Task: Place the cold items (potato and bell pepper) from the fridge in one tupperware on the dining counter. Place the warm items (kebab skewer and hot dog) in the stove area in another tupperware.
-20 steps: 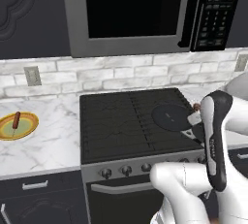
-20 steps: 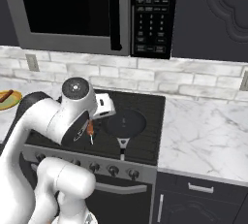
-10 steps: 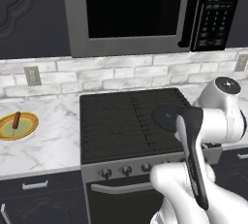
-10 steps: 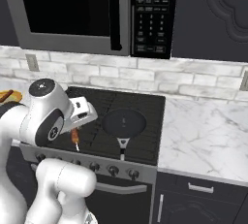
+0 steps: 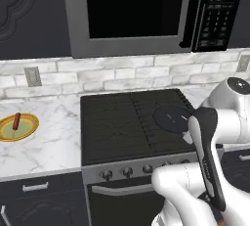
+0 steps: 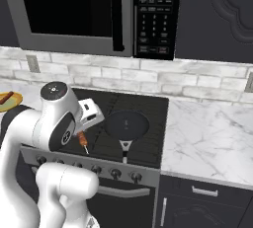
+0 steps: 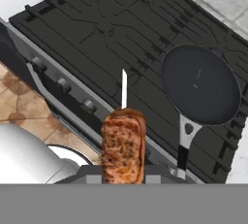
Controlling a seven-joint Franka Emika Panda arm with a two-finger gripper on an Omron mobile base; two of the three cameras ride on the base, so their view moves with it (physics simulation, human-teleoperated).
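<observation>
My gripper (image 7: 123,173) is shut on the kebab skewer (image 7: 123,144), a browned chunk of meat with a pale pointed stick poking out past it. The hand view looks down on the stove's front edge and knobs beyond the skewer. From the right base view the kebab skewer (image 6: 81,139) hangs under my hand, over the front left part of the cooktop. The hot dog (image 5: 16,121) lies on a yellow plate (image 5: 24,131) on the marble counter left of the stove. That plate (image 6: 11,98) also peeks in at the left edge of the right base view.
A black frying pan (image 6: 126,125) sits on the stove's (image 5: 122,122) right burner, handle pointing toward the front. A microwave (image 5: 136,10) hangs above. Marble counter (image 6: 207,138) extends to the stove's right. Dark cabinets stand below and above.
My arm has folded back from beside the pan toward the stove's front edge, carrying the kebab skewer with it. The pan and the hot dog plate have stayed put.
</observation>
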